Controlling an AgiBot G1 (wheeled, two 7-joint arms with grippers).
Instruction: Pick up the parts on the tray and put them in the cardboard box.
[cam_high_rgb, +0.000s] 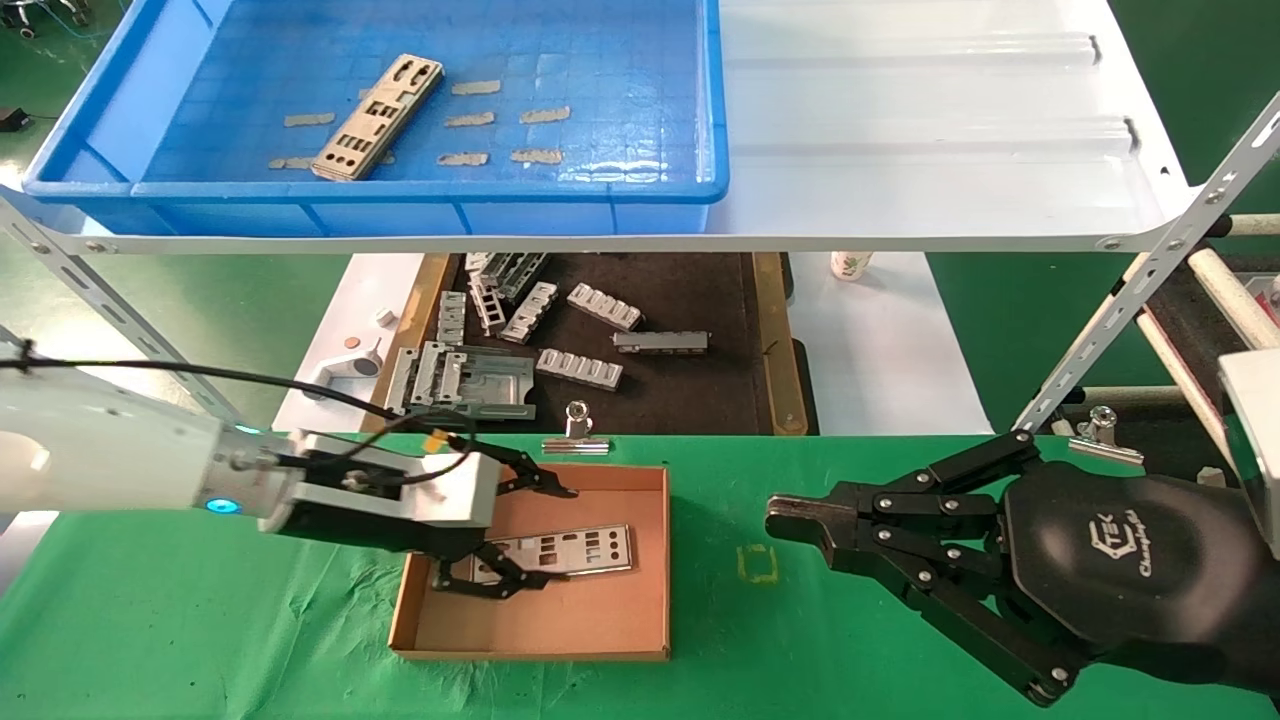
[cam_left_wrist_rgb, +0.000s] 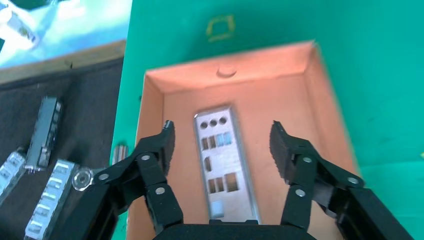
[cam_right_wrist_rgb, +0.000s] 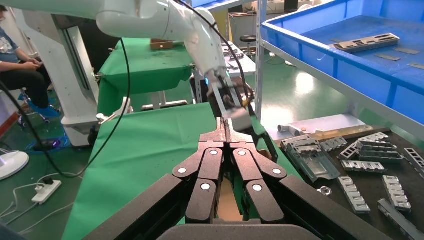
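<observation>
My left gripper (cam_high_rgb: 520, 535) hangs inside the cardboard box (cam_high_rgb: 610, 625), jaws spread wide, near its left wall with open floor rightward. One part (cam_left_wrist_rgb: 222, 167) lies flat between my jaws, untouched. Another part (cam_high_rgb: 377, 116) rests in the tray (cam_high_rgb: 400, 190). My right gripper (cam_high_rgb: 790, 520), jaws clenched empty, hovers over the green counter (cam_high_rgb: 200, 630).

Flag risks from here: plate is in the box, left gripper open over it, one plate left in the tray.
1. Left gripper hangs open low inside the box, fingers either side of the plate; a skewed lift could snag a box wall or drag the plate.
2. The last plate lies among tape scraps in the tray; one might get pinched along with it.
3. Right gripper, shut, sits beside the box, near the left arm's path.
</observation>
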